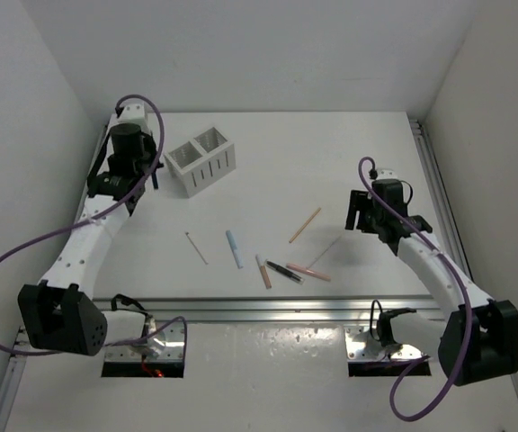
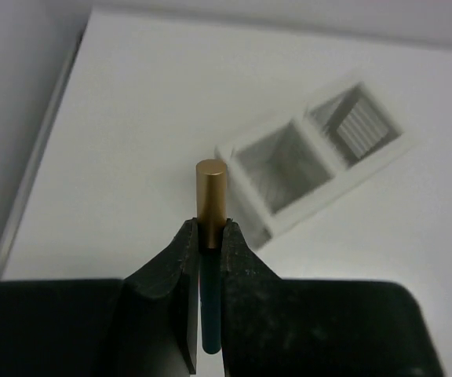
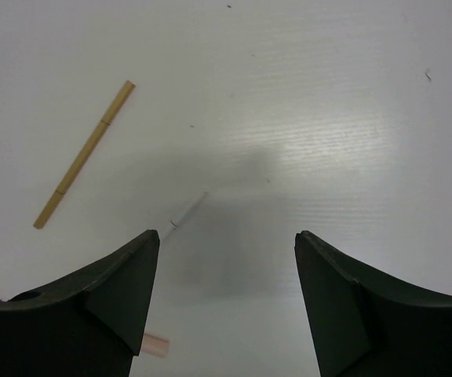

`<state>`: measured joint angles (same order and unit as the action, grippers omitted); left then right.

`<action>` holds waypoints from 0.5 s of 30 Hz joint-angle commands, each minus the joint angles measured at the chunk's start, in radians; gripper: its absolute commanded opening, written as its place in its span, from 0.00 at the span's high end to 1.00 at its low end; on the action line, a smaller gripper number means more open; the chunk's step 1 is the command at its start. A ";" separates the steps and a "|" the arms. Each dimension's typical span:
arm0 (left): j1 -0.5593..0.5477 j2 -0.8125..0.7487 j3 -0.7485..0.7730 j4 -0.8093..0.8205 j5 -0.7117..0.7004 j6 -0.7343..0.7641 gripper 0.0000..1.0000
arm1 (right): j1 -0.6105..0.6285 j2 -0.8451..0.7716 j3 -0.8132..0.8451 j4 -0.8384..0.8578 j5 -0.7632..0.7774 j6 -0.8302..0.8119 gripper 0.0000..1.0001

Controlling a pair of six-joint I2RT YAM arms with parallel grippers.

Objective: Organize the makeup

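My left gripper (image 2: 210, 236) is shut on a dark stick with a gold cap (image 2: 211, 196) and holds it above the table, left of the white two-compartment box (image 2: 312, 157). In the top view this gripper (image 1: 144, 183) is beside the box (image 1: 200, 160). Loose sticks lie mid-table: thin white (image 1: 196, 247), pale blue (image 1: 234, 248), peach (image 1: 263, 271), black (image 1: 284, 271), pink (image 1: 309, 272) and tan (image 1: 305, 225). My right gripper (image 1: 360, 216) is open and empty above the table. In its wrist view (image 3: 227, 243) the tan stick (image 3: 85, 155) and a thin white stick (image 3: 185, 212) lie ahead on the left.
The table's metal rail (image 1: 268, 310) runs along the near edge, and another rail (image 1: 434, 180) runs along the right side. White walls close in the left, back and right. Purple cables loop off both arms.
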<state>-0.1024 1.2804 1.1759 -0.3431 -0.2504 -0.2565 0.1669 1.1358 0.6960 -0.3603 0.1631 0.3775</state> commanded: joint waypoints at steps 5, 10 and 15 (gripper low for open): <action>-0.040 0.054 -0.052 0.694 0.209 0.269 1.00 | 0.003 -0.007 -0.036 0.192 -0.194 -0.048 0.31; -0.063 0.241 0.031 0.897 0.261 0.289 1.00 | 0.009 0.013 -0.026 0.196 -0.215 -0.026 0.31; -0.101 0.408 0.099 1.082 0.261 0.301 1.00 | 0.010 0.019 -0.038 0.218 -0.217 -0.020 0.31</action>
<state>-0.1764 1.6341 1.2015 0.5171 -0.0269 0.0166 0.1719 1.1492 0.6601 -0.2028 -0.0311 0.3477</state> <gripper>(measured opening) 0.134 0.697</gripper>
